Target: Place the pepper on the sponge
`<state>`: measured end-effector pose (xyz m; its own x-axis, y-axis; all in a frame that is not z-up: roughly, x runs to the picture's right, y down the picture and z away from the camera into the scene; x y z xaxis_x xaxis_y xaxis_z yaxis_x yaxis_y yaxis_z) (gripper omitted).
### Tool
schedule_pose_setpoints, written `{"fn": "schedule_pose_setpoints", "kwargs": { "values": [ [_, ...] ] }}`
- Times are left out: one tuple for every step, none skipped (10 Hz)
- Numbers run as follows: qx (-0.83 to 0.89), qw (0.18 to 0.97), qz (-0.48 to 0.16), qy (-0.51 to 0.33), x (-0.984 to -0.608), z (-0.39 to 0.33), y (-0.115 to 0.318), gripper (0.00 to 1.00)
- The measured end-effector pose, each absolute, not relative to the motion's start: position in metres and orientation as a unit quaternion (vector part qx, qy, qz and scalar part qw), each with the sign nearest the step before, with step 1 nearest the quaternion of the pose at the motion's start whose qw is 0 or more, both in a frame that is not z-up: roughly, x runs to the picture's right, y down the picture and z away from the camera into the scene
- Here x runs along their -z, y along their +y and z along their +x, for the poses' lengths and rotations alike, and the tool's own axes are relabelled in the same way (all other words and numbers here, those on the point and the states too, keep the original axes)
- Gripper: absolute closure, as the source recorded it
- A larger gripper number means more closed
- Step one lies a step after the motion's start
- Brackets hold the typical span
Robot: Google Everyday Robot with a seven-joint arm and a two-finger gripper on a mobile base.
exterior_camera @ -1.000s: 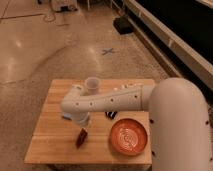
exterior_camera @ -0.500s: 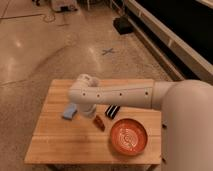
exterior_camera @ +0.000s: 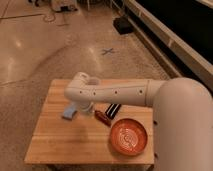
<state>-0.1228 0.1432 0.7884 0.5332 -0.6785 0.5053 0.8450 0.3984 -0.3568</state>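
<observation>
The pepper [exterior_camera: 103, 118], small and dark red-brown, lies on the wooden table [exterior_camera: 60, 145] just left of centre. The light blue sponge [exterior_camera: 70, 111] rests flat a short way to its left, and the two do not touch. My white arm reaches in from the right, its wrist over the table's back left. My gripper [exterior_camera: 86, 106] hangs below that wrist, between sponge and pepper and above them. It is mostly hidden by the wrist.
A black-and-white striped block [exterior_camera: 113, 110] lies just right of the pepper. An orange-red bowl [exterior_camera: 129, 136] stands at the table's front right. Polished floor surrounds the table, with a dark wall base running along the right.
One second ago the gripper was low at the table's front, with a red object at its tip. The arm has since lifted and drawn back, uncovering the sponge. The pepper now lies on the table.
</observation>
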Motion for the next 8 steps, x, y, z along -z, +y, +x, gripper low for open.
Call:
{"fn": "schedule_pose_setpoints", "kwargs": {
  "values": [
    [0.468, 0.821, -0.296, -0.141, -0.793, -0.139, 0.14, 0.92],
    [0.472, 0.818, -0.297, -0.142, -0.8, -0.156, 0.137, 0.92],
    [0.473, 0.817, -0.297, -0.143, -0.805, -0.165, 0.134, 0.92],
    [0.477, 0.816, -0.295, -0.143, -0.809, -0.169, 0.128, 0.91],
    [0.478, 0.815, -0.294, -0.142, -0.816, -0.168, 0.121, 0.84],
    [0.479, 0.815, -0.294, -0.141, -0.819, -0.165, 0.117, 0.77],
    [0.478, 0.814, -0.297, -0.141, -0.819, -0.164, 0.116, 0.72],
    [0.48, 0.813, -0.296, -0.143, -0.818, -0.169, 0.117, 0.62]
  ]
}}
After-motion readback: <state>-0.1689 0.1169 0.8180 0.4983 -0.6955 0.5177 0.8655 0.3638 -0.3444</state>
